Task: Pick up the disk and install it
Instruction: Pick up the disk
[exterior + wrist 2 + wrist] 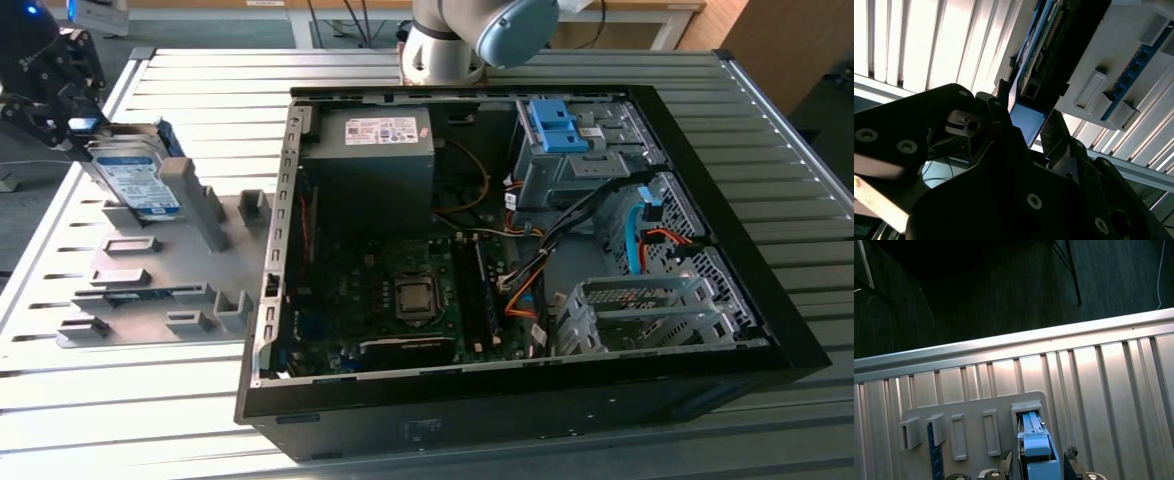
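A slatted metal worktop [94,400] carries an open black computer case [534,410] across its middle and a grey fixture plate [147,290] along its edge on the exterior view's left. The disk [134,178], a silver drive in a bright blue caddy, stands on edge and slightly tilted in a slot at the plate's far corner on the exterior view's left, well apart from the case. The black gripper [78,122] sits at the disk's top end. In the first wrist view its fingers [1006,462] are spread to either side of the blue caddy, with a dark gap showing beside it, so the hand straddles the disk without clamping it. Inside the case, a blue plastic bracket [558,125] sits on the grey metal drive bay [574,170] near the far corner on the exterior view's right. The arm's base [461,35] rises beyond the case's far wall.
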You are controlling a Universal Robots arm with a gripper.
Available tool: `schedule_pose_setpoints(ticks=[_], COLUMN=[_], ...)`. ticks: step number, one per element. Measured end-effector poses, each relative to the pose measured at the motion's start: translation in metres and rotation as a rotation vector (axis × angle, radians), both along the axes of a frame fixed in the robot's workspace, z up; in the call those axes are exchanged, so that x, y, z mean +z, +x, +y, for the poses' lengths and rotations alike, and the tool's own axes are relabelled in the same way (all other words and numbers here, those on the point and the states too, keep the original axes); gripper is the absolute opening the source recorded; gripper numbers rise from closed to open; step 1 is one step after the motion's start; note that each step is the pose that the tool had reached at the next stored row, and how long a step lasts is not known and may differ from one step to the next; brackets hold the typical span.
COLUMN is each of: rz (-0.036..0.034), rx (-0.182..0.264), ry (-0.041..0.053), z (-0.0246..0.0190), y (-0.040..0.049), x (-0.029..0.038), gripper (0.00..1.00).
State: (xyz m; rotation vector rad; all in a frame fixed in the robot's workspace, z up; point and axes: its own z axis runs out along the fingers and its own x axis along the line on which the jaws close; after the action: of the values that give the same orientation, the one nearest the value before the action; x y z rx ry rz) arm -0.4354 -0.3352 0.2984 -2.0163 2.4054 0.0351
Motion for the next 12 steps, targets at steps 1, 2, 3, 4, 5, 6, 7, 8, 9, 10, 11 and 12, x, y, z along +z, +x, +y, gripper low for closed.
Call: schedule_pose_setpoints(ticks=[1,2,3,4,5,6,7,8,9,10,11,12], rz=[0.0000,0.0002,0.0003,0.0001,0.0001,0.0002,0.0002,0.0003,0.0004,0.0005,0.0003,0.0003], rx=[0.000,0.000,0.000,0.000,0.000,0.000,0.000,0.000,0.000,0.000,0.000,0.000], ry=[0.0000,-0.0001,-0.0001,0.0000,0.0000,-0.0001,-0.0001,-0.0001,-0.0001,-0.0002,-0.0001,-0.0001], z=[0.0004,0.0008,0.0011,0.0012,0.0012,0.0012,0.0013,0.0013,0.0013,0.0013,0.0013,0.0013], y=[0.0000,0.0000,0.0000,-0.0001,-0.0001,-0.0002,-0.0002,-0.0002,-0.0002,-0.0003,-0.0002,-0.0003], x=[-0.0005,-0.0010,-0.0017,-0.0025,-0.0032,-0.0037,-0.0043,-0.0046,-0.0050,-0.0053,-0.0056,-0.0057], gripper=[0.52,0.52,0.52,0.52,0.52,0.52,0.50,0.50,0.44,0.44,0.44,0.44])
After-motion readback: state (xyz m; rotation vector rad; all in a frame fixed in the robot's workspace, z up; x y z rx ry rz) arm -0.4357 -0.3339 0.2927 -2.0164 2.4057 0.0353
